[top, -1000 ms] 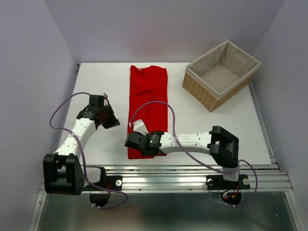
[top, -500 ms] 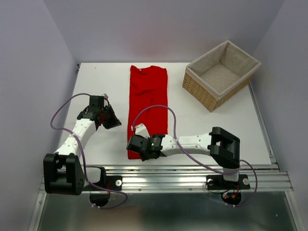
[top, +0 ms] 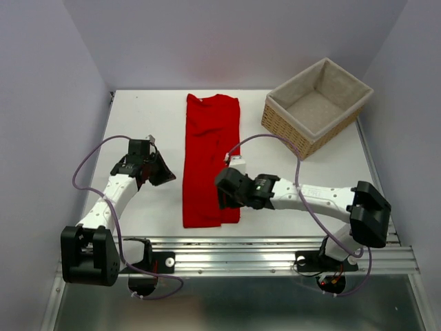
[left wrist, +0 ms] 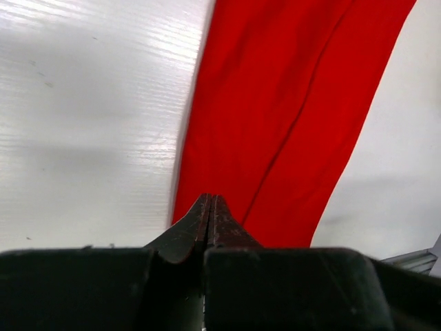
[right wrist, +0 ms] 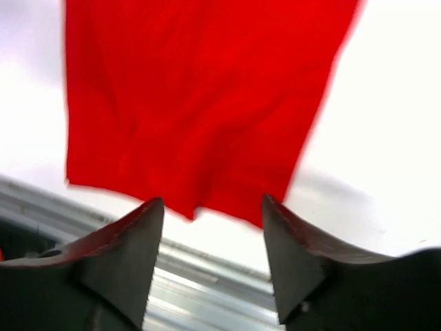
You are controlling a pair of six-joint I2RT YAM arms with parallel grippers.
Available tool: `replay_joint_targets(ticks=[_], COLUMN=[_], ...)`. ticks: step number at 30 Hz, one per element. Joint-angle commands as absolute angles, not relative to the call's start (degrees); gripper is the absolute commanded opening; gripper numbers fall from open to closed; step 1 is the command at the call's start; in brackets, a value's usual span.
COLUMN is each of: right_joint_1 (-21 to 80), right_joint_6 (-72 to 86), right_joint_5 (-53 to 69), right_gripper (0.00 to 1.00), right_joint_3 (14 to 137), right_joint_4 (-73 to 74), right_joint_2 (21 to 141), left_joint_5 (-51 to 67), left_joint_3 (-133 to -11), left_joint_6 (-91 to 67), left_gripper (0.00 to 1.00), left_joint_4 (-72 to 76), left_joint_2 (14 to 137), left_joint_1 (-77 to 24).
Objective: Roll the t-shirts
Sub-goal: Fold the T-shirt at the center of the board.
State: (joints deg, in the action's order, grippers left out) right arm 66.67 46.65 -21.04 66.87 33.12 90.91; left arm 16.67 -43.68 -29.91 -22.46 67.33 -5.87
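The red shirt point(top: 210, 162) lies in a long strip on the table point(top: 145, 117). The right gripper point(right wrist: 210, 203) hangs spread wide over its near half. The left gripper point(left wrist: 210, 203) sits beside it, pinched closed and empty. Rolling seems not started; next, bring the grippers to the strip's long sides, about midway.

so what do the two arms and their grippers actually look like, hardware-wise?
The left arm and right arm have white link shells with black joint housings and blocky black shoulder units. A left lilac cable and right lilac cable loop loosely off them. The left gripper and right gripper are black, with dark tapered wedge-shaped fingers. No legible markings.
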Motion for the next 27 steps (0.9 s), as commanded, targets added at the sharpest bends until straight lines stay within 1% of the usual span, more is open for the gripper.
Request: replay_joint_targets(ticks=[1,2,3,5,6,7,9,15,22,27], right_joint_1=[58.9,57.6,56.2,52.6,51.5,50.6,48.2,42.1,39.5,37.6], right_joint_6=[48.7,48.3,48.0,46.5,46.0,45.3,43.4,40.2,38.6,38.4], right_joint_5=[-16.2,-15.7,-15.1,-14.2,-13.8,-13.0,-12.3,-9.4,-9.7,-11.0], right_gripper=[0.59,0.42,0.32,0.17,0.08,0.06,0.03,0.03,0.03,0.03], right_joint_3=[61.4,60.7,60.4,60.6,60.9,61.4,63.8,69.1,73.8,75.7], right_joint_4=[26.8,26.1,24.8,23.6,23.1,22.5,22.1,19.5,19.2,19.2], right_joint_2=[86.1,85.9,85.9,87.4,88.4,89.5,93.5,103.7,112.4,116.5], left_joint_5=[18.3,18.4,18.6,18.7,19.3,19.9,20.4,19.9,18.6,18.3], left_joint_3=[-42.5,-42.8,-43.1,-43.7,-44.0,-44.4,-45.5,-49.0,-51.6,-55.1], left_joint_6=[-31.2,-31.5,-31.9,-32.3,-32.5,-32.6,-33.0,-32.5,-31.6,-31.4], left_gripper=[0.05,0.00,0.00,0.00,0.00,0.00,0.00,0.00,0.00,0.00], left_joint_4=[-19.5,-18.6,-17.9,-16.6,-15.6,-15.0,-13.2,-9.5,-7.0,-5.7], left_joint_2=[67.4,68.3,68.8,70.2,71.7,72.6,74.9,83.4,93.3,100.3], left_joint_1=[-7.9,-8.4,-9.0,-10.3,-10.5,-10.7,-11.4,-12.0,-12.0,-12.0])
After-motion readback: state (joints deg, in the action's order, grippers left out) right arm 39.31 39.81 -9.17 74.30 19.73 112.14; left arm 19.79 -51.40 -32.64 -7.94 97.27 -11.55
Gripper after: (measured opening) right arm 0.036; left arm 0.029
